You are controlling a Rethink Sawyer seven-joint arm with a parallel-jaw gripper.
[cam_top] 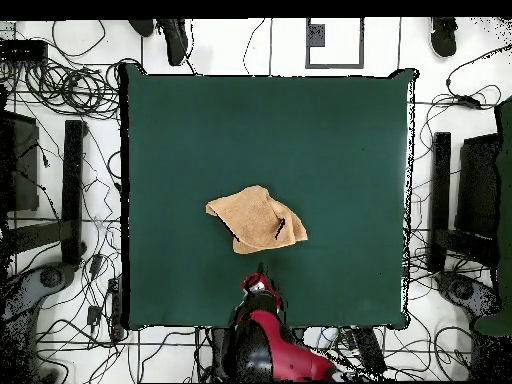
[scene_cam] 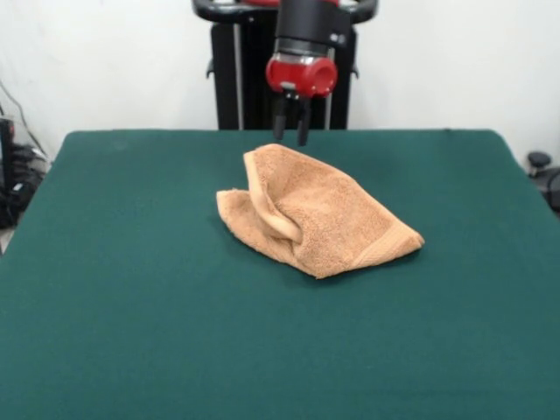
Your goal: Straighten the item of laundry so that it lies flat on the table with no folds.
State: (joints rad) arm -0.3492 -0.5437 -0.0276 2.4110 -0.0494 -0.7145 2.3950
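Observation:
The item of laundry (scene_cam: 325, 213), a light orange-tan terry towel, lies bunched near the middle of the green table (scene_cam: 131, 289). One flap is folded over and forms a raised ridge down its left half. A woven band runs along the hem at its right corner. My gripper (scene_cam: 291, 135) hangs just above and behind the towel's far corner, its two dark fingers a little apart and holding nothing. In the overhead view the towel (cam_top: 255, 218) is a rumpled four-sided patch, with the gripper (cam_top: 258, 283) between it and the table edge nearest the base.
The green table (cam_top: 330, 120) reaches well beyond the towel on every side. Cables and dark stands (cam_top: 72, 190) crowd the floor around it. A black pedestal (scene_cam: 229, 79) stands behind the far edge.

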